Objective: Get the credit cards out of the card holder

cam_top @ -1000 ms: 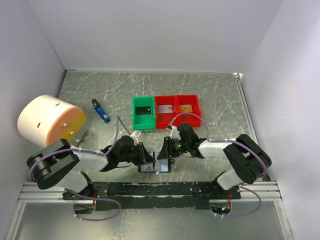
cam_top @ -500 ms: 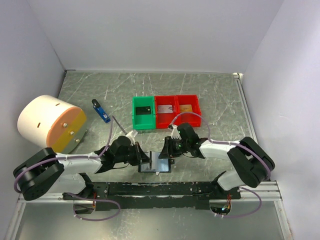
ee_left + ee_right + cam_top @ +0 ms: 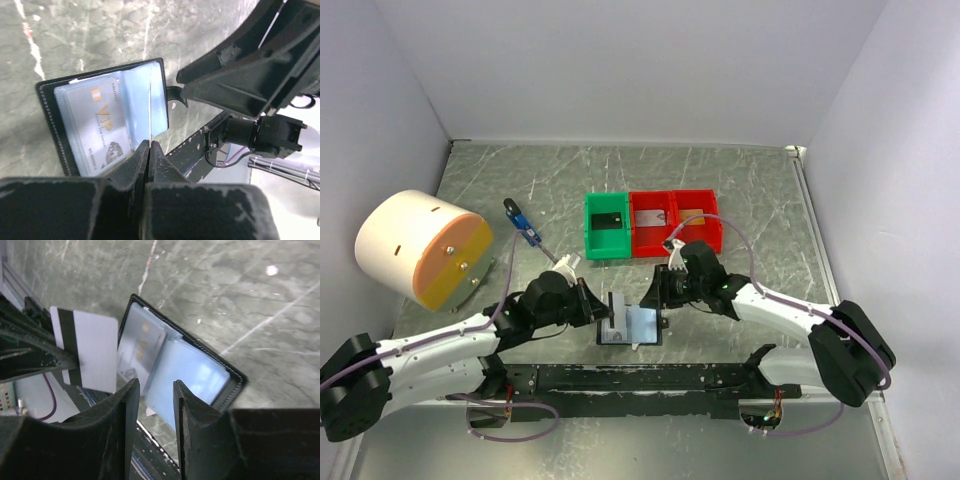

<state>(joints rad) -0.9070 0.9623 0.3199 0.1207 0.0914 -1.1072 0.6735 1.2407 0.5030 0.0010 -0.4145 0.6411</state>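
Looking down from high behind onto the whole table (image 3: 740, 180); 2 close wrist views facing each other, sharing the open wallet (image 3: 160, 107).

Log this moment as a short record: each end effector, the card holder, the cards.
left end effector: shut on a white striped card, which appears out of the sleeves
right end effector: open, over the card holder
card holder: lying open, sleeves up
in sleeve: VIP card
green bin: black card
red bins: grey card, orange-gold card
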